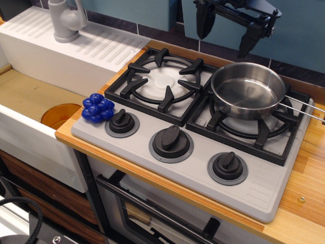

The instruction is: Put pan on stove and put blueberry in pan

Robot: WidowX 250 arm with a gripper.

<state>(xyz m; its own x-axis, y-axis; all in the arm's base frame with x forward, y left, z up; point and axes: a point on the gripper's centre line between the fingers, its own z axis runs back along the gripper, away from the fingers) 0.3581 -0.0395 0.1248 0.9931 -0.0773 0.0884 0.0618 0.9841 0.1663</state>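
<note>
The shiny steel pan (249, 90) sits on the right burner grate of the grey stove (254, 188), its wire handle reaching to the right edge of the view. The pan holds nothing. The blue blueberry cluster (98, 108) lies at the stove's front left corner, next to the left knob (122, 123). My black gripper (227, 30) hangs open and empty in the air behind and above the pan, apart from it.
The left burner grate (163, 84) is bare. Left of the stove is a white sink with a grey tap (66, 20) and an orange plate (60, 115) in the basin. A wooden counter edge (299, 198) runs along the right.
</note>
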